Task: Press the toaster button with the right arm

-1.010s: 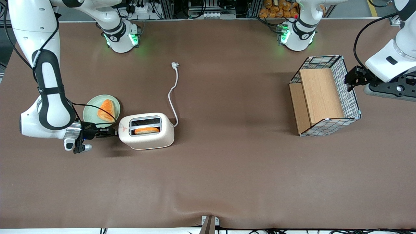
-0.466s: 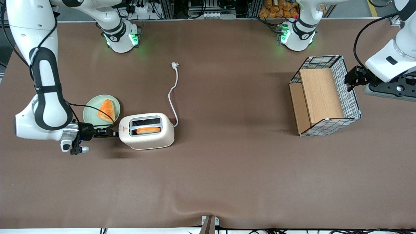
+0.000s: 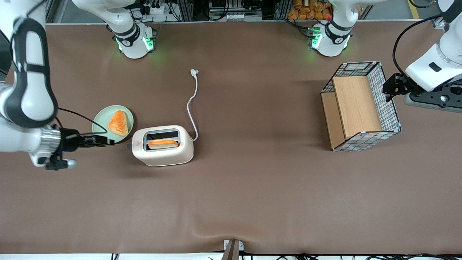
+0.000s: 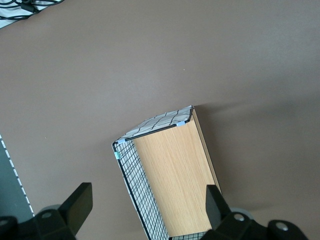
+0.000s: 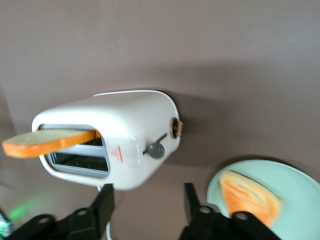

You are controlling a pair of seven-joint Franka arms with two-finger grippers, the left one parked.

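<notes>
Looking along my gripper [image 3: 108,142], fingers spread apart and holding nothing, I am seeing the button [image 5: 156,150] sitting on the toaster [image 3: 162,145] end wall that is facing it, a clear gap away, beside the plate [image 3: 102,119].

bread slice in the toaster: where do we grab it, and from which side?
Grip the bread slice by its exposed edge, coming straight down from above with one finger on each broad face. It sits in the slot of the toaster nearer the front camera, so only that edge is free. The gripper is open, off the toaster's lever end, touching nothing.
</notes>
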